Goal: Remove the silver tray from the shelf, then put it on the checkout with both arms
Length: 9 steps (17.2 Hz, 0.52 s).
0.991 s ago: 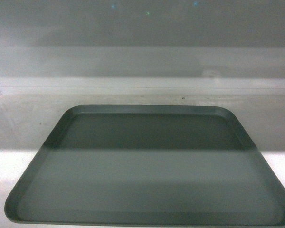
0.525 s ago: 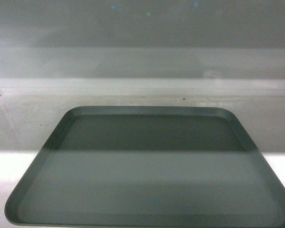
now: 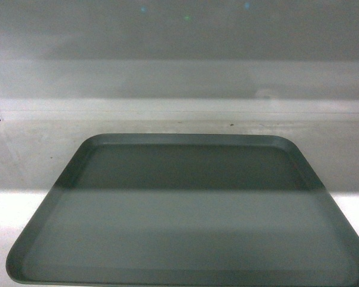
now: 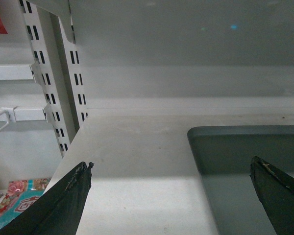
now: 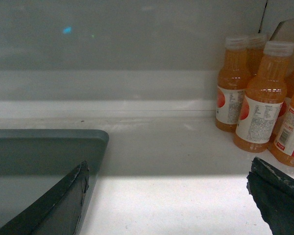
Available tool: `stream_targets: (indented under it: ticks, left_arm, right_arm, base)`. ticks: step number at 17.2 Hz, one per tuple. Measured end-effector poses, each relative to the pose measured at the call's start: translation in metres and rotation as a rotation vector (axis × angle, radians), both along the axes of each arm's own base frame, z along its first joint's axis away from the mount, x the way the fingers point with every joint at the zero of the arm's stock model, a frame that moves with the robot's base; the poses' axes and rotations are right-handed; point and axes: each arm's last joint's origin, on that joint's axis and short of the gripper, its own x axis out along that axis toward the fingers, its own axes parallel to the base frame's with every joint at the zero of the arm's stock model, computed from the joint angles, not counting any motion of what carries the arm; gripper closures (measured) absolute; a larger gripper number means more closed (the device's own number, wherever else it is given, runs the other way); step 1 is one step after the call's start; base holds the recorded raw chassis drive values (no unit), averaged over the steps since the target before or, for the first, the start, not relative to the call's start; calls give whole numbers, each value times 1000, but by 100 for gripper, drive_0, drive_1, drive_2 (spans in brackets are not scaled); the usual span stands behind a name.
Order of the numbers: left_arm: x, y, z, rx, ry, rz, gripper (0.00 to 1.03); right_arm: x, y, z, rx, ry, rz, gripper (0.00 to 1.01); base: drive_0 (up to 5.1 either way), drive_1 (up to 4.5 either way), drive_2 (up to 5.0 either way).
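One tray (image 3: 188, 209), grey-silver, lies flat on the white shelf (image 3: 24, 161), holding nothing; its far rim sits short of the back panel (image 3: 179, 78). Several bottles (image 5: 262, 105) of orange drink, clear-capped and white-labelled, stand grouped on the shelf to the tray's right, well apart from it. Left gripper (image 4: 179, 196): fingers wide apart, straddling the tray's left far corner, one over bare shelf, one over the tray. Right gripper (image 5: 169, 196): fingers likewise spread, straddling the right far corner. Contact with the tray cannot be told.
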Motion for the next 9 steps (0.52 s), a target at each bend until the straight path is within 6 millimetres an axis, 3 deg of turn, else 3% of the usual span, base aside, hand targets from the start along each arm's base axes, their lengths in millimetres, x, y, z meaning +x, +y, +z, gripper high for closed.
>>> stream_targets:
  ticks: [4, 5, 7, 9]
  left_arm:
    - [0, 0, 0, 0, 0, 0, 5]
    - [0, 0, 0, -1, 5, 2, 5]
    - [2, 0, 1, -20, 228, 48, 5]
    - [9, 2, 6, -38, 217, 44, 5]
  right_arm:
    - [0, 0, -1, 10, 21, -9, 3]
    - [1, 1, -4, 42, 116, -46, 3]
    - [9, 1, -5, 109, 169, -63, 3]
    - [19, -1, -1, 138, 134, -48, 3]
  base:
    - [0, 0, 0]
    - [0, 0, 0]
    - [0, 0, 0]
    - [0, 0, 0]
